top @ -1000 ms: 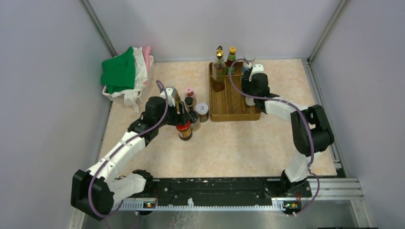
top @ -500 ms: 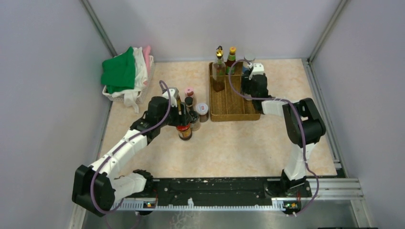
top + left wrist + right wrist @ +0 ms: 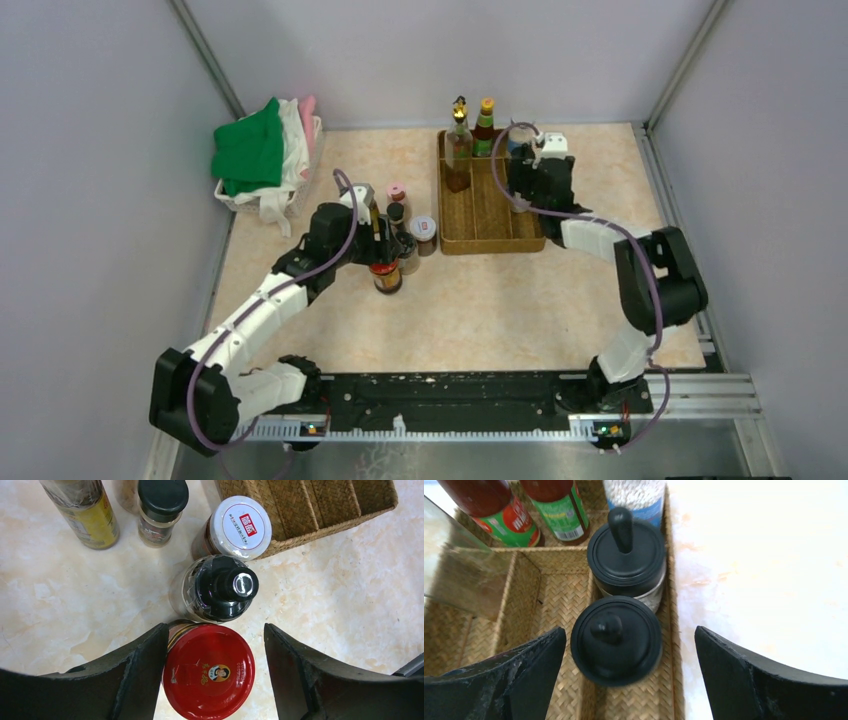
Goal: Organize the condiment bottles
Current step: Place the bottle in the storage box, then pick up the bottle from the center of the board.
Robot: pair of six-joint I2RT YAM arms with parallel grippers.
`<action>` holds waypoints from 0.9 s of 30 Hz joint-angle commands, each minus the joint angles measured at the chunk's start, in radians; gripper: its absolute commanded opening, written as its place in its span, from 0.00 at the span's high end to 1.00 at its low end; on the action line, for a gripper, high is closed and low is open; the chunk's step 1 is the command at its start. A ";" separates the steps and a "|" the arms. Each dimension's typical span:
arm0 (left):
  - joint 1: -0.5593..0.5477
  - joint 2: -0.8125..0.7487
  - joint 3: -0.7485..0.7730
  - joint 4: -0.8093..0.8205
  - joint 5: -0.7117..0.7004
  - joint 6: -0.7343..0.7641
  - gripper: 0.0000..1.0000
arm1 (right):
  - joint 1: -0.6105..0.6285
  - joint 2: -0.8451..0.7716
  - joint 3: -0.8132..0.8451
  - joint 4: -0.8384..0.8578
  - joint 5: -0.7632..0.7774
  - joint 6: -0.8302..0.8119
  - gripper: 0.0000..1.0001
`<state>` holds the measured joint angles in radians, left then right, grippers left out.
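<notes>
as red-lidded jar [image 3: 208, 676] stands upright, axis vertical

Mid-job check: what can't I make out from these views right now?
Left wrist: whether the left gripper grips the red-lidded jar; its lid hides the contact.
Right wrist: tops of the sauce bottles, cut off by the upper edge.
Top external: the black-lidded jars in the tray, hidden under the right gripper.

Woven straw tray [image 3: 556, 600], glossy red jar lid [image 3: 208, 677], matt black knobbed lids [image 3: 616, 640], smooth marbled tabletop [image 3: 325, 580]
</notes>
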<state>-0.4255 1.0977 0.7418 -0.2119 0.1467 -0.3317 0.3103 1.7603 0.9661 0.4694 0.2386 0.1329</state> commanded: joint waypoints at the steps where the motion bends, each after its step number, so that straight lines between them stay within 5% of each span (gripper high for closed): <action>1: -0.018 -0.075 0.001 -0.013 -0.018 -0.032 0.24 | 0.009 -0.250 -0.037 -0.109 0.090 0.051 0.01; 11: -0.112 -0.206 -0.143 -0.020 -0.174 -0.156 0.17 | 0.023 -0.608 -0.114 -0.355 0.007 0.100 0.01; 15: -0.140 -0.218 -0.210 0.017 -0.304 -0.189 0.16 | 0.023 -0.655 -0.117 -0.403 -0.038 0.112 0.01; 21: -0.169 -0.176 -0.285 0.114 -0.303 -0.224 0.06 | 0.024 -0.673 -0.155 -0.415 -0.093 0.130 0.01; 27: -0.178 -0.128 -0.323 0.196 -0.335 -0.212 0.12 | 0.023 -0.672 -0.194 -0.397 -0.120 0.127 0.01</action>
<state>-0.6003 0.9337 0.4427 -0.0956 -0.1387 -0.5400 0.3271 1.1145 0.7849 0.0528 0.1535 0.2489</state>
